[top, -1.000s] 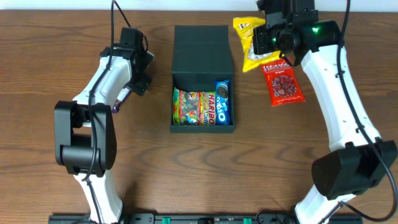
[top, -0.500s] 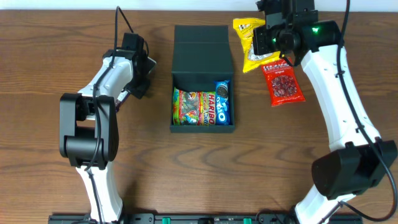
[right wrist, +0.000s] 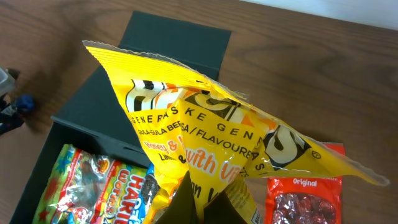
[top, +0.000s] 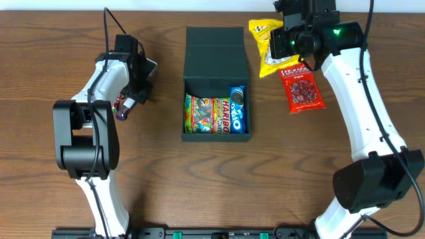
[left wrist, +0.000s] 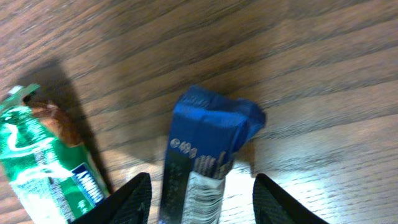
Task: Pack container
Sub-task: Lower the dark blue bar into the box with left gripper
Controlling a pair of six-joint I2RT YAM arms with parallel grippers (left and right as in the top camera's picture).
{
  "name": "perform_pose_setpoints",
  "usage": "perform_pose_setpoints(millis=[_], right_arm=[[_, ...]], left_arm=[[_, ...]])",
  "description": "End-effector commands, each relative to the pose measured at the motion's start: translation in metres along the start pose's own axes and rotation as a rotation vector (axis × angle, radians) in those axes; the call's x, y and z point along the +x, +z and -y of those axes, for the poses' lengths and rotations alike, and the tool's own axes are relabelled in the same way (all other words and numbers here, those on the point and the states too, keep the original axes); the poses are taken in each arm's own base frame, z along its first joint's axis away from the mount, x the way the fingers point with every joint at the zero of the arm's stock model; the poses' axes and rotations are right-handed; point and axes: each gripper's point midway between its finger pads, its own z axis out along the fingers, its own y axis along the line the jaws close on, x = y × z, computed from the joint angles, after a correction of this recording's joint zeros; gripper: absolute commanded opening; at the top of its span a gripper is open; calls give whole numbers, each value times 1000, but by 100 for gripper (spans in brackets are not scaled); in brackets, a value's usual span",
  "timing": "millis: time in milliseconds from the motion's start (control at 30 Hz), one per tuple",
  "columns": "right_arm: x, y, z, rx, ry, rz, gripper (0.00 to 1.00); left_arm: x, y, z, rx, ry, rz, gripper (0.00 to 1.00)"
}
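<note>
The dark teal-green container [top: 216,50] sits mid-table with its lid flap open toward the back. Inside lie a Haribo packet [top: 207,114] and a blue Oreo packet [top: 238,107]. My right gripper [right wrist: 214,202] is shut on a yellow snack bag [right wrist: 205,140], held up just right of the container [right wrist: 168,74]; the bag also shows in the overhead view [top: 267,46]. My left gripper [left wrist: 202,199] is open low over a blue bar wrapper [left wrist: 208,146] on the table, jaws either side of it. A green wrapper [left wrist: 50,165] lies beside it.
A red snack pouch [top: 303,87] lies flat on the table right of the container, under the right arm; it also shows in the right wrist view [right wrist: 305,199]. Both arm bases stand at the near edge.
My left arm has shifted slightly left, away from the container, and now hangs over the small wrappers. The right arm and yellow bag have not moved.
</note>
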Motion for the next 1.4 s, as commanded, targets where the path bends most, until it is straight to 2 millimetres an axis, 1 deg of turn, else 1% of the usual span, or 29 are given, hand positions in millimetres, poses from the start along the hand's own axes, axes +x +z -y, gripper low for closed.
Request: perform_pose_setpoints(millis=[0,200,267,367,500,600,667,733,800,833,900,933,1000,1033,1067,1133,1200,1267,1367], right_arm=[[-7,-8,-6,-12,-9,24,1],[-6,-8,-6,-12,-9,22,1],[-6,-8,-6,-12,-9,22,1],[-6,-8,-6,-12,-8,21,1],[-6,-9,-4,-9,-6,24,1],[-9,-14,0,-3,0,35,1],[-11,-20,5,6,7,48,1],[-15,-29,14,20,20,70,1],[-18,-38,26,37,38,90,1],[-19,-43,33,48,56,100,1],[-21,-54,49,72,92,120,1],[-21,-58,56,83,104,128,1],[-21,-64,68,101,122,138,1],[-21,-67,73,109,130,142,1],[-20,-69,79,118,139,145,1],[-19,-72,88,130,153,147,1],[-18,-74,97,143,168,149,1],[-16,-78,107,159,185,153,1],[-14,-83,123,182,211,159,1]], left_arm=[[2,6,6,30,-7,-3,50],[4,13,7,34,-8,-15,44],[4,13,6,33,-9,-13,40],[5,15,6,36,-10,-17,30],[5,16,6,35,-10,-20,21],[5,16,3,16,-36,-23,13],[4,14,-1,-8,-71,-24,10],[-5,5,-8,-31,-128,-5,7],[-20,-12,-13,-48,-185,36,6],[-31,-24,-16,-55,-223,66,6],[-57,-56,-20,-62,-308,137,6],[-70,-72,-18,-46,-323,176,6],[-94,-101,-5,-2,-271,251,6],[-105,-114,3,18,-218,287,6],[-116,-128,15,32,-125,327,6],[-128,-143,37,24,56,369,6],[-136,-151,67,8,275,389,6],[-139,-153,106,9,490,390,6],[-140,-155,156,15,738,395,6]])
